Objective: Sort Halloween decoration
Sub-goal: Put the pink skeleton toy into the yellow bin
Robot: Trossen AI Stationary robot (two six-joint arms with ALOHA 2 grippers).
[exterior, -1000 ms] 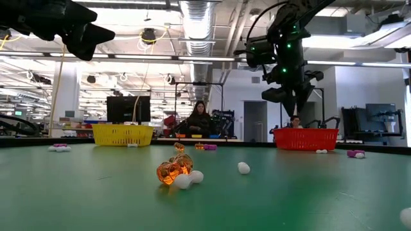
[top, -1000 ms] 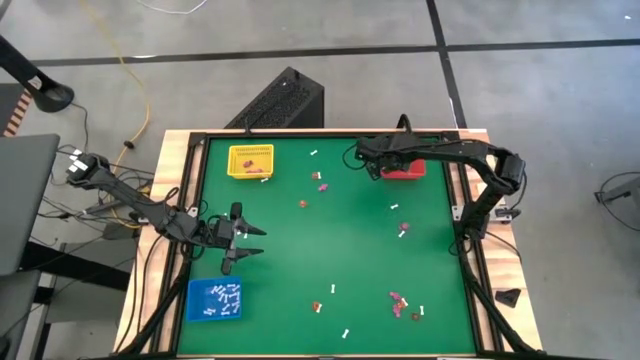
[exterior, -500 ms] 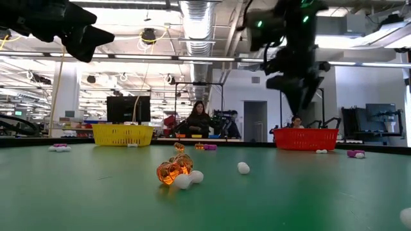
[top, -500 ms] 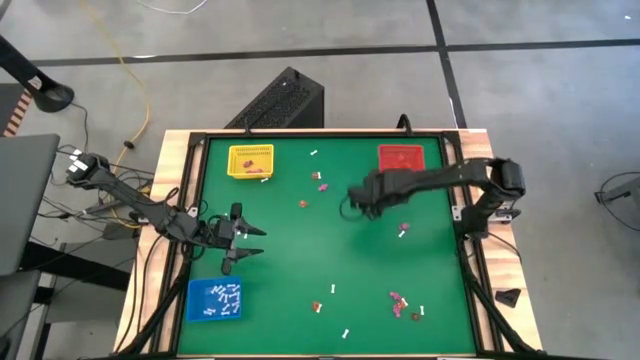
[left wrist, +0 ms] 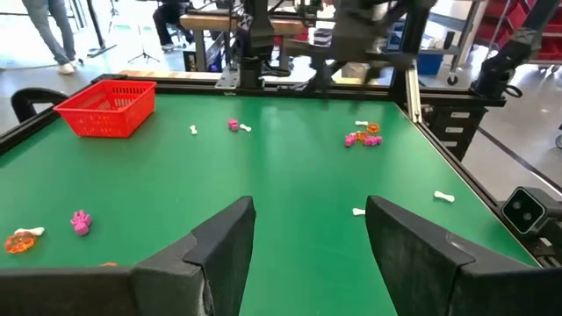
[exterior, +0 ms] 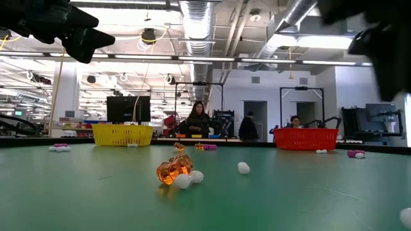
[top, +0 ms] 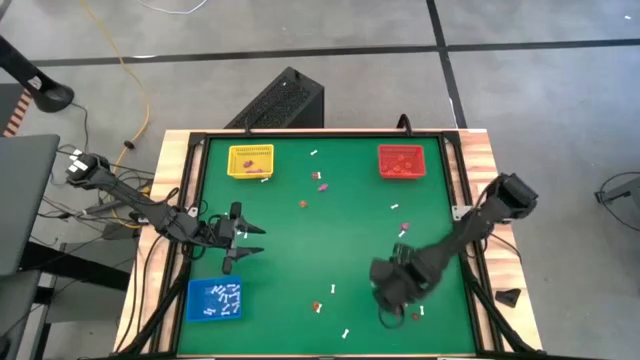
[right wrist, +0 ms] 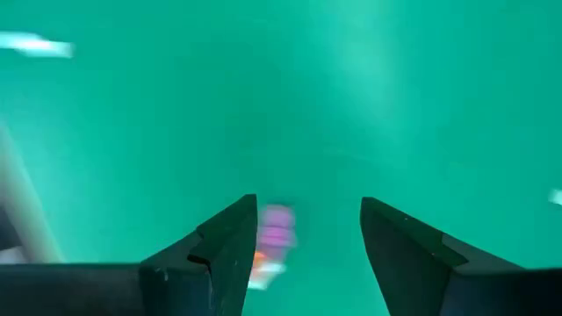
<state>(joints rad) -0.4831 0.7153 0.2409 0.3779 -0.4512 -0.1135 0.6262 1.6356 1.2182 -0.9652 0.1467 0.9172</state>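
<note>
Halloween decoration trinkets lie scattered on the green table: white sticks [top: 313, 153], pink pieces [top: 322, 182] and orange ones [top: 303, 203]. An orange piece [exterior: 172, 170] with a white one beside it lies near the front edge. My right gripper [top: 390, 292] hangs open, pointing down, above the near right of the table. A pink trinket [right wrist: 277, 228] with an orange one [right wrist: 260, 259] lies below it, between its fingers and close to one of them. My left gripper [top: 245, 240] waits open and level at the table's left side.
A yellow tray [top: 250, 160] stands at the far left and a red tray [top: 401, 160] at the far right. A blue tray [top: 214, 300] holding white sticks stands at the near left. The table's middle is bare green. People show in the room behind.
My right gripper has swung fast from over the red tray at the far right toward the near edge. It now hangs above the trinkets at the near right, and it has turned about on the way. No trinket has moved.
</note>
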